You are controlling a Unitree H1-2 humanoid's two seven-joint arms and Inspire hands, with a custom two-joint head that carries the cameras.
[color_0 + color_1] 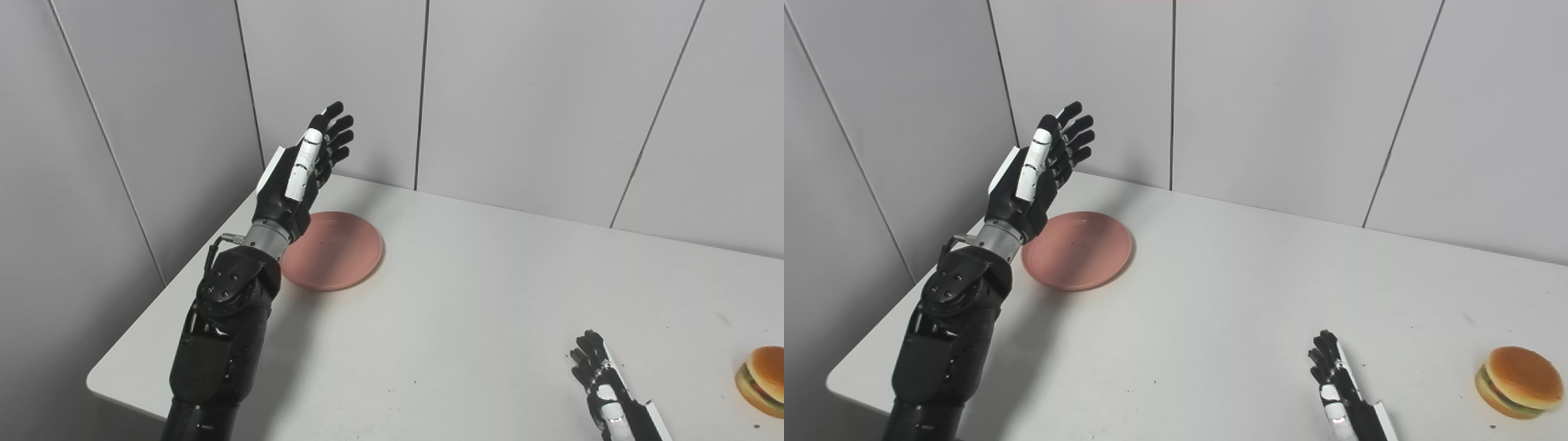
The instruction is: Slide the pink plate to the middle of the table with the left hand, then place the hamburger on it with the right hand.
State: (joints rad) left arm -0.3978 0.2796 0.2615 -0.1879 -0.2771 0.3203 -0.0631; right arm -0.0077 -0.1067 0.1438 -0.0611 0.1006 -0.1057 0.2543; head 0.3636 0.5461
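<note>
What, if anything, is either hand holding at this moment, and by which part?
Nothing is held. The left hand is raised, open, above the pink plate; the right hand is low over the table, apart from the hamburger.

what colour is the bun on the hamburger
Golden orange-brown. The hamburger shows best in the right eye view, where it is fully in frame.

Premises consistent with a robotics test lab: a plain white bench (465,318) set into a corner of bare grey partition panels (539,92), with no domestic or office furnishings visible.
</note>
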